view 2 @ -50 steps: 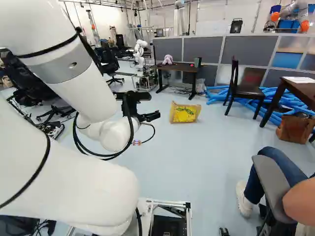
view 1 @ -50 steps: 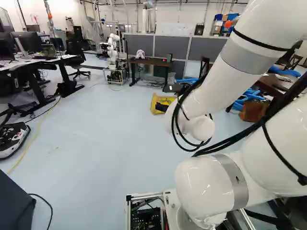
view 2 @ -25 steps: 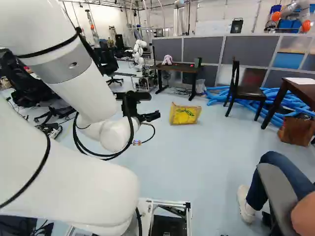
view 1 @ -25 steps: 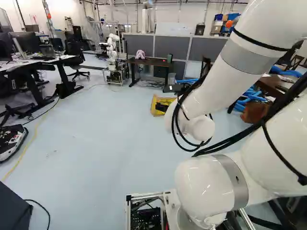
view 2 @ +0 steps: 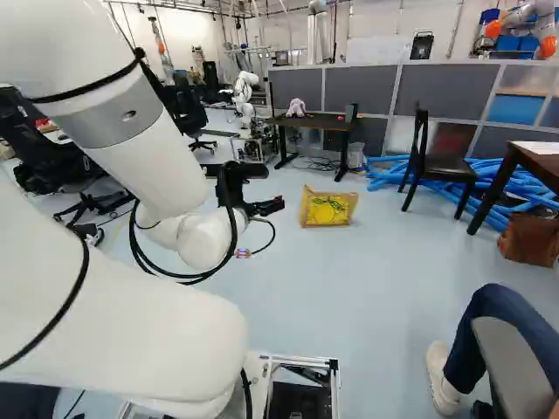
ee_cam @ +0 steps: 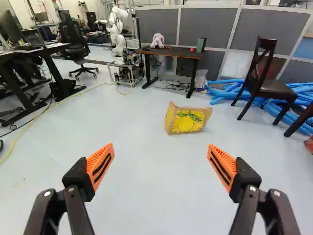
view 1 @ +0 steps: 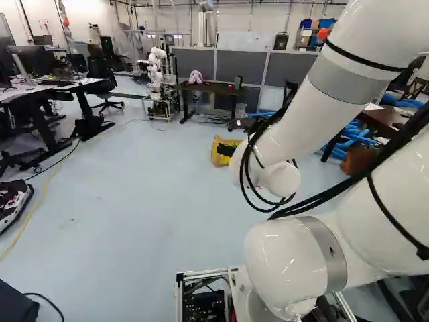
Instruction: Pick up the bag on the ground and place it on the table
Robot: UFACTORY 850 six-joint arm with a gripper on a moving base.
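On the pale floor (ee_cam: pixel 146 181), nearer than the far table (ee_cam: pixel 171 52), we see the yellow bag (ee_cam: pixel 186 122), maybe light and floppy, so we should pinch its top edge (ee_cam: pixel 193 108) with our gripper (ee_cam: pixel 161 145), now wide apart.

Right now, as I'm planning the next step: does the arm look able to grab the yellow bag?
Probably not yet: the bag stands well ahead of the open jaws, though nothing blocks the way.

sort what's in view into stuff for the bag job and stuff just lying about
For the job:
- yellow bag on the floor
- gripper
- dark table beyond the bag, probably

Just lying about:
- pink toy
- blue tubes
- dark chair
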